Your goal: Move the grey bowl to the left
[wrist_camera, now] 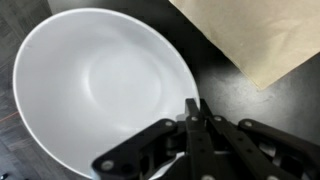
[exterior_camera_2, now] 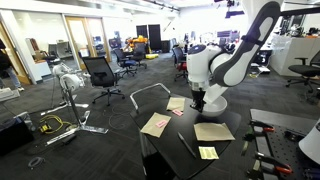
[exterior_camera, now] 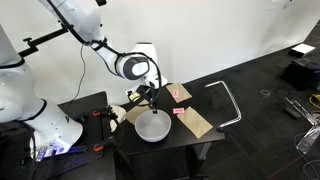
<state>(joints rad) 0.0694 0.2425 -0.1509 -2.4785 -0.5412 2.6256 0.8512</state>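
Wrist view is showing the end effector [wrist_camera: 196,108] clenching its two fingers together on the rim of the grey bowl [wrist_camera: 100,85], gripping the edge that is lying nearest a tan cardboard piece [wrist_camera: 262,35] on the dark table [wrist_camera: 225,100]. The cardboard is sitting just beside the bowl, apart from it. In an exterior view the grey bowl [exterior_camera: 152,127] is resting upright near the front edge of the table [exterior_camera: 182,143], and the arm [exterior_camera: 118,62] is reaching down over its far rim, with the end effector [exterior_camera: 150,103] meeting it there.
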